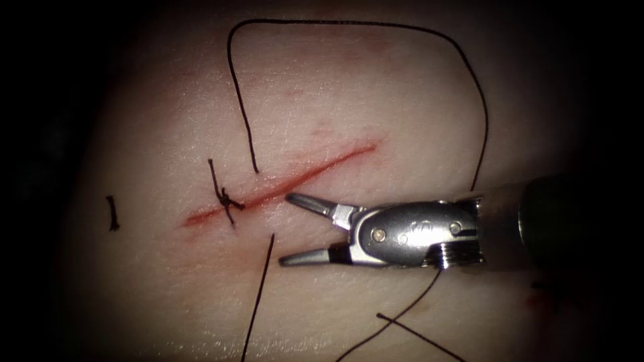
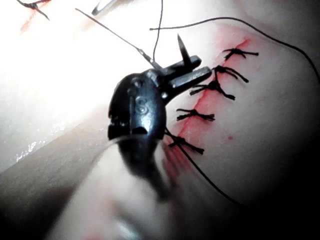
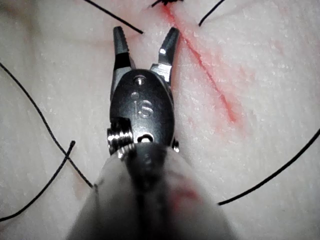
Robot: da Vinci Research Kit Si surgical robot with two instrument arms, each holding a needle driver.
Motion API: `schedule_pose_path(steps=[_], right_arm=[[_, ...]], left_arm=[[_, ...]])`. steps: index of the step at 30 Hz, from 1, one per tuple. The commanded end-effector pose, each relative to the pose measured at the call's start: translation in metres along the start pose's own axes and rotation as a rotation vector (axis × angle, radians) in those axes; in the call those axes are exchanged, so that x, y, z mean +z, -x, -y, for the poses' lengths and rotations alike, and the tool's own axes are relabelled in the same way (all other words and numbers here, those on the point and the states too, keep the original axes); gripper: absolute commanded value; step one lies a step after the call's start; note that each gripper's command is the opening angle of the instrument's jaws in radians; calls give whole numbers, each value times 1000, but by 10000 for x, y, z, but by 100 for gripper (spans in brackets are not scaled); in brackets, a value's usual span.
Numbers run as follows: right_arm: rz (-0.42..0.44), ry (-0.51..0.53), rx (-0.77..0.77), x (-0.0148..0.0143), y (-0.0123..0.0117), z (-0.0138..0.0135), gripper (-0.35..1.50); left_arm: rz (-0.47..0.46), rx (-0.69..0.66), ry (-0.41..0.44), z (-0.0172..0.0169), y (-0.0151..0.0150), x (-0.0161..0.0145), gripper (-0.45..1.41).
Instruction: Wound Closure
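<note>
The tissue [image 1: 349, 87] carries an open red cut [image 1: 302, 175] with one knotted stitch [image 1: 228, 200] near its left end. My right tool [image 1: 286, 229] lies just below the cut, jaws wide open and holding nothing; in the right wrist view the right tool [image 3: 145, 37] has one jaw tip at the cut [image 3: 210, 80]. My left tool [image 2: 202, 69] has its jaws shut on the needle [image 2: 182, 50], which is held above the tissue and not in it. Black thread [image 1: 479, 114] loops over the tissue.
A short cut end of thread [image 1: 113, 213] lies left of the cut. Loose thread crosses at the lower edge [image 1: 402, 325]. In the left wrist view a second cut [image 2: 200, 107] closed with several knotted stitches lies beside the left tool.
</note>
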Motion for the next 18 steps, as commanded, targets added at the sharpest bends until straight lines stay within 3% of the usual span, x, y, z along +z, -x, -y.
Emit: schedule_pose_path(steps=[1,8,12,14,15,17,18], right_arm=[[10,-12,-3,15,10,12,115],[75,-39,-46,36,36,30,103],[82,-41,-57,37,42,30,83],[82,-41,-56,37,41,30,54],[81,-42,-56,36,40,30,14],[79,-44,-56,35,39,32,-35],[75,-50,-56,34,38,32,-35]], left_arm=[[-2,5,1,-5,7,6,-45],[-5,50,2,-25,-20,8,-45],[-13,76,-2,-39,-32,7,-45],[-11,88,-6,-45,-36,7,-45],[-15,99,-9,-52,-40,6,-45],[-21,111,-14,-59,-44,3,-45],[-23,117,-18,-61,-45,2,-45]])
